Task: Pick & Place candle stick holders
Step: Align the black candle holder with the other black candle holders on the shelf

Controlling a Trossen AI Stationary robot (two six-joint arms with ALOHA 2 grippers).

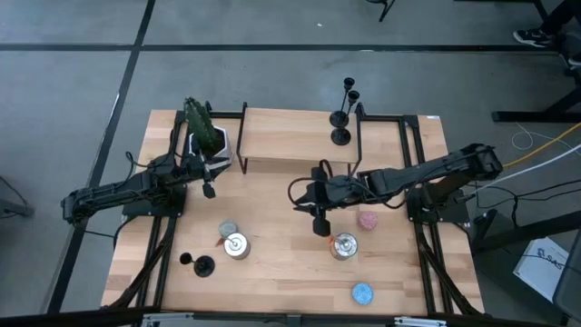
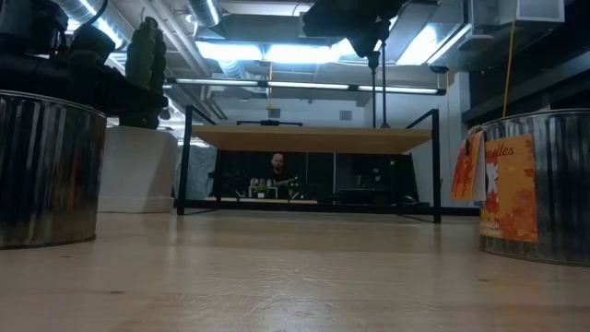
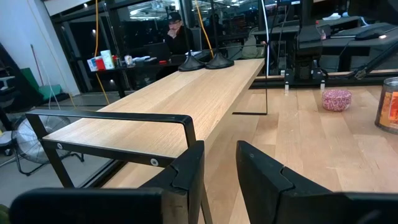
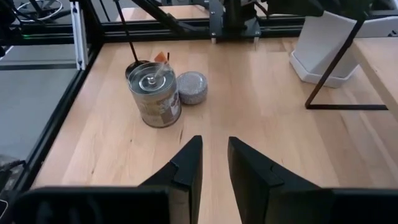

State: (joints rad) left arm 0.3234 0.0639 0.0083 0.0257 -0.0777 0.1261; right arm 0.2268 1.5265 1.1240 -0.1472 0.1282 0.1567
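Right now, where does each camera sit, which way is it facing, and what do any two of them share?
High: overhead, straight down; both arms, left gripper, right gripper.
Low: tabletop level, across to the shelf; tins at both edges.
Left wrist: along the shelf; own fingers.
Right wrist: toward a tin; own fingers.
Shared: high, left wrist both show the pink disc.

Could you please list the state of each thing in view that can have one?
Two candle stick holders: upright on the raised shelf.
Third candle stick holder: upright on the table, near the left edge.
Left tin: upright.
Right tin: upright.
Left gripper: fingers apart, empty.
Right gripper: fingers apart, empty.
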